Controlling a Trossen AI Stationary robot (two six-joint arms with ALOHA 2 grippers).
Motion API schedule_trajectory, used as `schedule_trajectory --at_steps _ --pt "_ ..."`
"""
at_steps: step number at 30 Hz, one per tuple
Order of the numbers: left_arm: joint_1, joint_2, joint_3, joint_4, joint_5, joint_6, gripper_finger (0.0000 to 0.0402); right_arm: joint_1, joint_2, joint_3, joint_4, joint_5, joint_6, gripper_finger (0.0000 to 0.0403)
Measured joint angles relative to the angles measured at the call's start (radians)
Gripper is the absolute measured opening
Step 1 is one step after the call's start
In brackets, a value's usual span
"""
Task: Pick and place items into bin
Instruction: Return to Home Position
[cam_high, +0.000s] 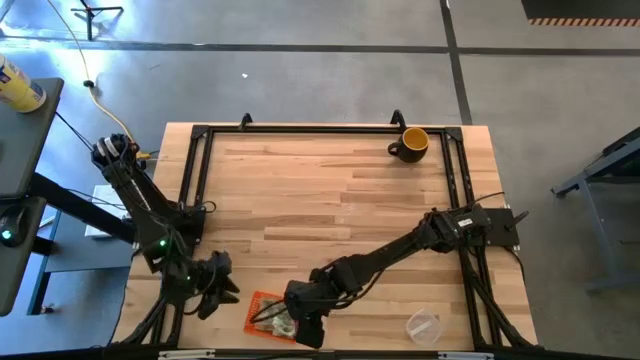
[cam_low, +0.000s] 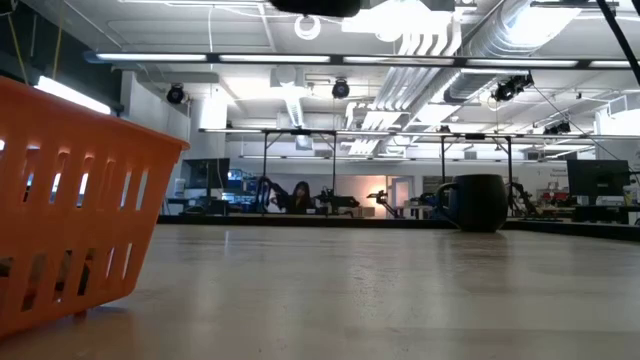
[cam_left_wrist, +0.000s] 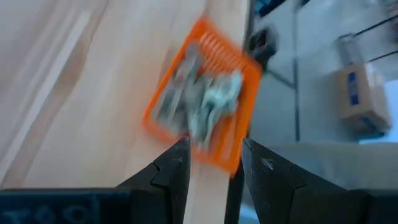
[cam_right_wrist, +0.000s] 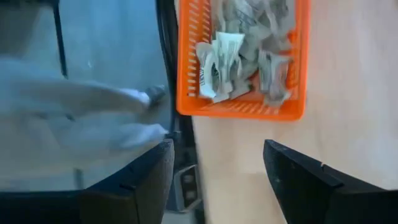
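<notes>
Bright ceiling strip lights (cam_low: 300, 58); shadows soft, faint.

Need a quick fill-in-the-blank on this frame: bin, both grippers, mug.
1. The paper pieces lie inside the ____ bin.
2. The right gripper hangs by the bin, fingers ____, holding nothing.
3. The left gripper, also open, hangs on the bin's ____ side.
4. In the high view the mug stands at the upper ____ corner of the table.
Missing: orange; open; left; right.

orange bin (cam_right_wrist: 239, 107), crumpled pale items (cam_right_wrist: 245, 46) heaped inside
</notes>
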Motion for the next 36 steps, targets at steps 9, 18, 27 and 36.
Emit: schedule_trajectory --at_steps 9,18,27,36 --pt "0.312 -0.149 -0.159 0.266 0.159 0.347 0.0179 -0.069 -0.226 -0.415 0.093 -0.094 -0.269 0.0234" --pt "0.652 -0.258 -0.190 0.427 0.348 0.600 0.0179 -0.133 -0.874 -1.389 0.892 -0.075 -0.197 0.0236" --pt "0.969 -0.338 -0.189 0.390 0.524 0.750 0.0179 -0.353 -1.218 -1.924 1.517 -0.324 -0.203 0.0232" --pt "0.993 -0.603 -0.192 0.162 0.381 0.775 0.0179 -0.468 -1.541 -2.092 1.522 -0.189 -0.242 0.0233"
